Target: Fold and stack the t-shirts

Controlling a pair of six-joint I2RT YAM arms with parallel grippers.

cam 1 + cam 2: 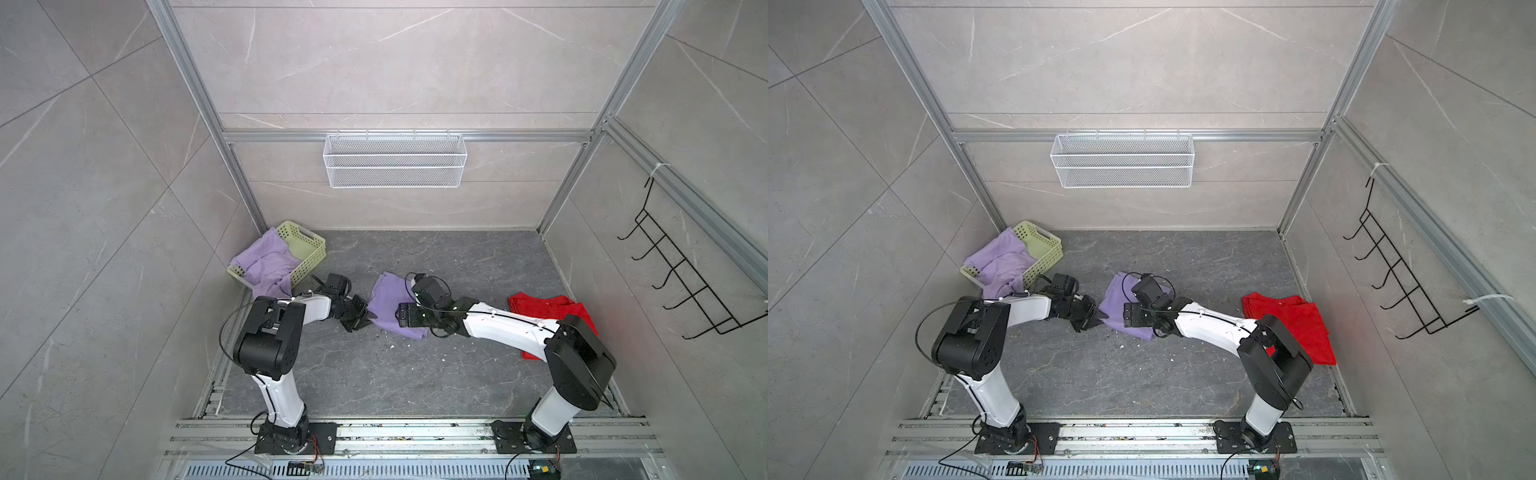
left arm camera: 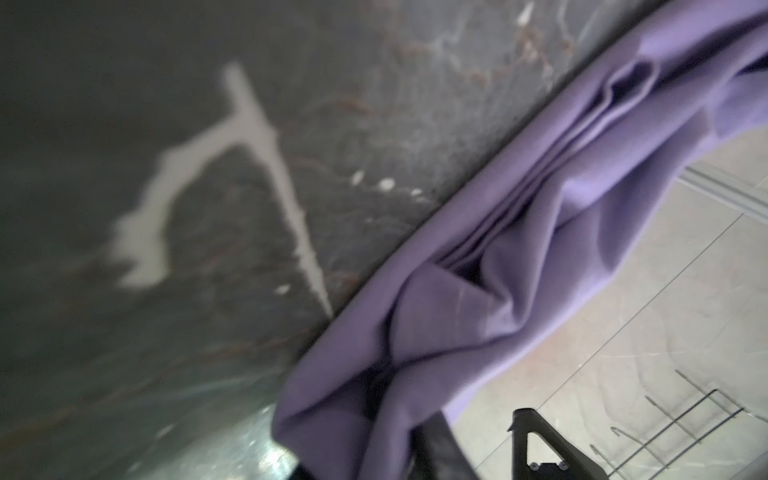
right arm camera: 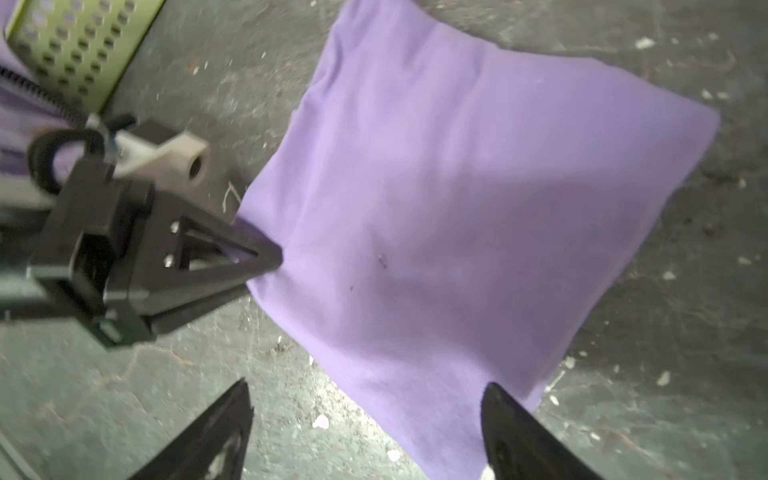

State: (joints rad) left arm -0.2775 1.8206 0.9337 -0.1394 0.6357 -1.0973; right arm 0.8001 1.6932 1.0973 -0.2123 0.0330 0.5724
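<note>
- Floor (image 1: 374,382) at the front, between the two arm bases: bare, passage free.
- Back strip of floor, from the green basket (image 1: 307,245) to the right wall: likewise bare.
- Back left corner: blocked by the basket and by the lilac t-shirts (image 1: 266,262) spilling over its rim.
- Centre: crowded. The left gripper (image 3: 272,253) pinches the edge of the folded t-shirt (image 3: 436,187). The right gripper (image 3: 368,388) hangs wide-jawed over it.
- Right side: a red cloth (image 1: 540,305) lies flat, partly under the right arm.

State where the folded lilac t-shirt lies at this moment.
In both top views the folded lilac t-shirt lies flat near the middle, between the green basket on the left and the red cloth on the right. The left gripper pinches its edge.
</note>
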